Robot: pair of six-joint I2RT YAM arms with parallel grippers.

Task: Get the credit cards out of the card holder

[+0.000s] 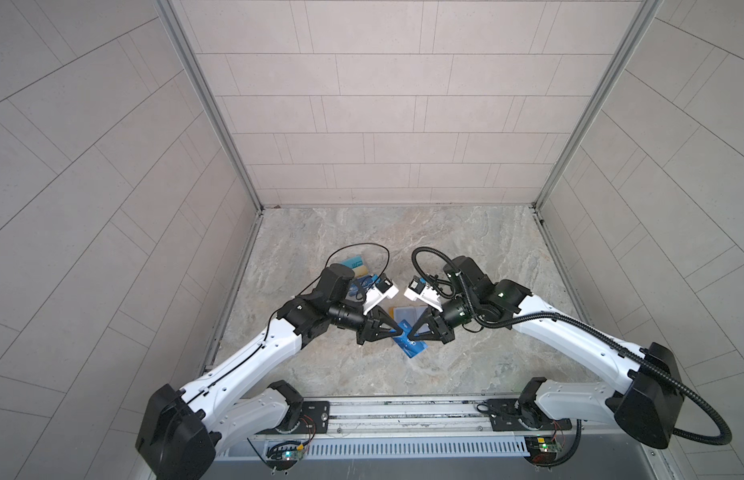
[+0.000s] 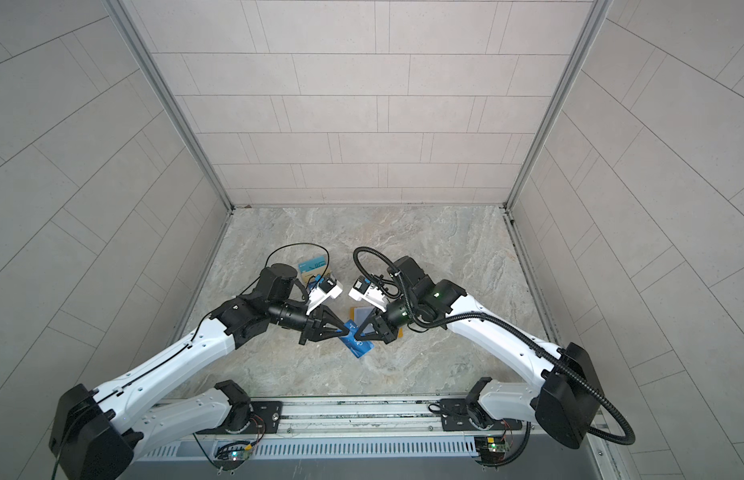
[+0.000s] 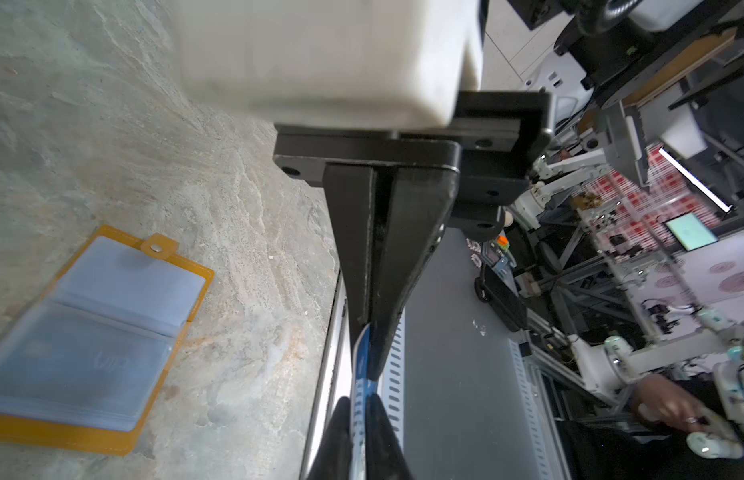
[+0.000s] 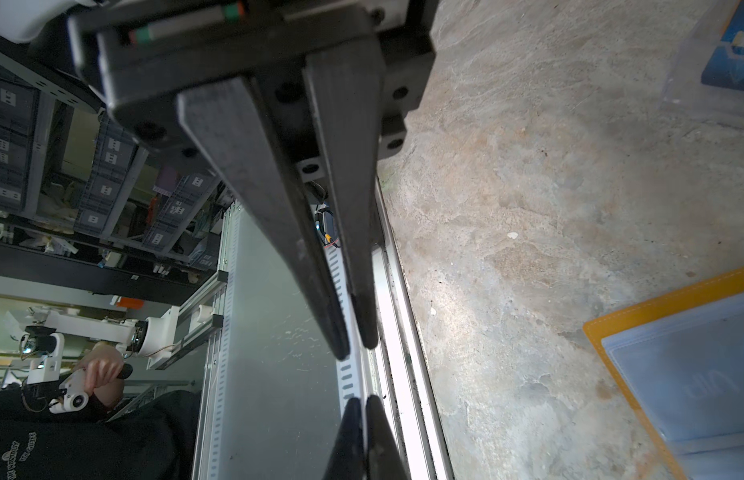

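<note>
Jaws: right gripper [image 3: 357, 401] clamped on blue card [image 3: 362, 365], left gripper still slightly open around it, near card holder [image 3: 201, 286]; release right only once left's grip is firm.

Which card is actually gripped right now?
The blue card with pale lettering, pinched by the right gripper alone by the open card holder. The other cards sit in the clear stand, untouched.

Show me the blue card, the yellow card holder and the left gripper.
blue card [image 1: 414, 346]: in a top view, on its printed face.
card holder [image 3: 158, 249]: left wrist view, on its snap tab.
left gripper [image 3: 367, 332]: left wrist view, between its fingertips.
</note>
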